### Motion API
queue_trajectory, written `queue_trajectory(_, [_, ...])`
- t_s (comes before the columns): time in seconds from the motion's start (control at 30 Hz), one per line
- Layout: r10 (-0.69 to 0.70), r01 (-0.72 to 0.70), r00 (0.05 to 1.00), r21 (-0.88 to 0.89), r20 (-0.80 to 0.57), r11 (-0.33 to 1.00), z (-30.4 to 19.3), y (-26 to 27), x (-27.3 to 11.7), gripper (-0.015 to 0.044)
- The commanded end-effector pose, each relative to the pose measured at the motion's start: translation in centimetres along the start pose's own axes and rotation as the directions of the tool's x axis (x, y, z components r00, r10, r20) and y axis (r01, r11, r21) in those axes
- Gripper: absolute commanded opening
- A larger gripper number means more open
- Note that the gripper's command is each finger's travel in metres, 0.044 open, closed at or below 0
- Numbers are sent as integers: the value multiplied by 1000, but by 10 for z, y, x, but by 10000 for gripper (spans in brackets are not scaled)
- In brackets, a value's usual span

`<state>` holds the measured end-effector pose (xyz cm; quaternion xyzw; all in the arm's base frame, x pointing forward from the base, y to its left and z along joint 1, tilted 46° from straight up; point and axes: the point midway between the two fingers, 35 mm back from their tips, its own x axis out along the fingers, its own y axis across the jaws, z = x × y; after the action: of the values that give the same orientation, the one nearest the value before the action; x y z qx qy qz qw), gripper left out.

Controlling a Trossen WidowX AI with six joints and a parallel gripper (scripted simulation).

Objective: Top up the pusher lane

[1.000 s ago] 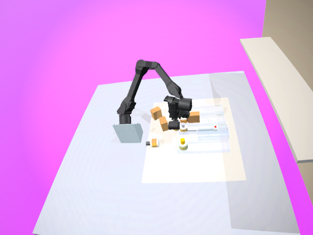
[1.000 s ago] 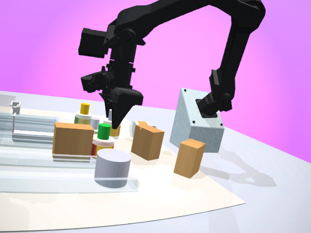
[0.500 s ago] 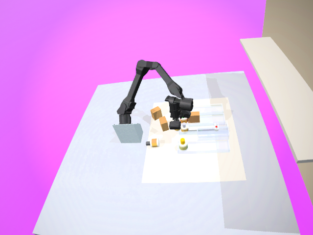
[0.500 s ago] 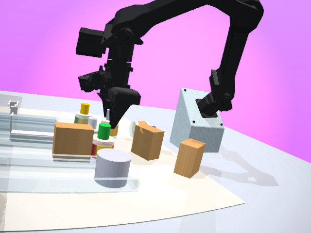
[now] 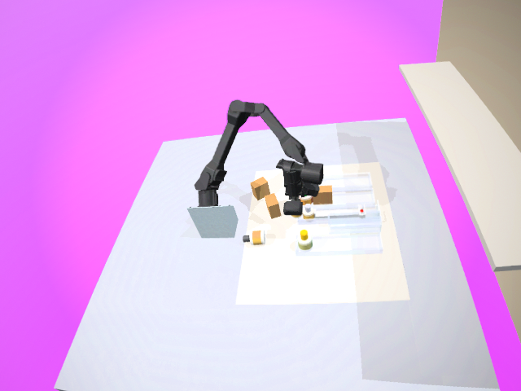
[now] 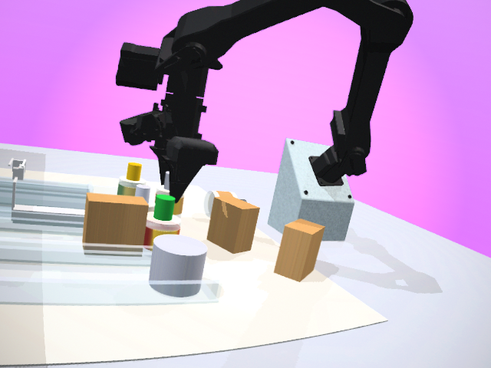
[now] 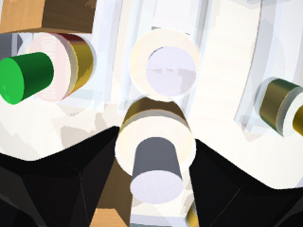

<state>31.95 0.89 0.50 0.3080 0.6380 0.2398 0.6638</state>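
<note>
My gripper (image 5: 294,213) (image 6: 173,198) (image 7: 154,139) is shut on a jar (image 7: 156,137) (image 6: 179,206) with a grey lid, white shoulder and amber band. The held jar looks upright, just outside the front end of the sprung lane (image 5: 343,217). The matching lane jar (image 5: 308,211) (image 6: 143,192) (image 7: 171,71) stands upright at the front of that lane, directly beyond the held jar. The two look very close; whether they touch is unclear. The pusher (image 5: 360,208) shows at the rear of the lane. The front stop and the held jar's base are hidden.
A green-capped jar (image 6: 163,208) (image 7: 52,71) stands left of the lane in the wrist view, a yellow-capped jar (image 5: 304,239) (image 7: 279,106) right. A wooden block (image 5: 325,195) (image 6: 114,219) and grey cylinder (image 6: 178,265) stand nearby. A black-capped jar (image 5: 257,237) lies on its side.
</note>
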Motion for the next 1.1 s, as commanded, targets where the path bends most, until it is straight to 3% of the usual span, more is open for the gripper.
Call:
queue_trajectory(0.0, [1, -1, 1000, -15, 25, 1000, 11, 2, -4, 0])
queue_trajectory(1.07, [2, -1, 1000, -15, 25, 1000, 24, 4, -7, 0])
